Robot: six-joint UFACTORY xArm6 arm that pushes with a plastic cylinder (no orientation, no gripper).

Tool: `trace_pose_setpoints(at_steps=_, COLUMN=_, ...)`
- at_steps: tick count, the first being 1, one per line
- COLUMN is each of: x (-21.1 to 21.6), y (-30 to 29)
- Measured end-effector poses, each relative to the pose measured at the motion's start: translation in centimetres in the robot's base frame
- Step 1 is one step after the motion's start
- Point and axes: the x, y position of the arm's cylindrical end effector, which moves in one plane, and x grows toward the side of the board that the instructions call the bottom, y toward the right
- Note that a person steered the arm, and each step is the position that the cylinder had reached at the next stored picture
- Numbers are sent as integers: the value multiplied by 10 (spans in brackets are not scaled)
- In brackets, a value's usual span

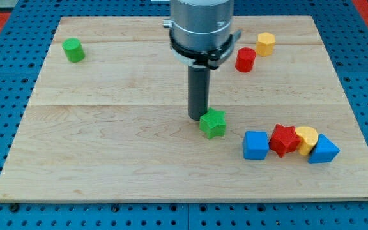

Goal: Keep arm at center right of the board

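Note:
My tip (198, 117) rests on the wooden board (107, 147) near its middle, touching or just left of the green star block (213, 123). To the lower right lies a row: a blue cube (256, 145), a red star block (284, 140), a yellow heart-like block (307, 138) and a blue triangular block (324, 150). A red cylinder (245, 60) and a yellow hexagonal block (266, 44) sit at the upper right. A green cylinder (74, 50) sits at the upper left.
The arm's grey body (200, 29) hangs over the top middle of the board. A blue pegboard surface (5, 108) surrounds the board on all sides.

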Motion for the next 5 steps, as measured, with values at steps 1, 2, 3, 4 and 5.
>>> trace_pose_setpoints(at_steps=1, x=-4, y=8)
trace_pose_setpoints(at_steps=2, x=1, y=77)
trace_pose_setpoints(at_steps=3, x=-24, y=115)
trace_pose_setpoints(at_steps=4, x=-61, y=220)
trace_pose_setpoints(at_steps=5, x=-139, y=234)
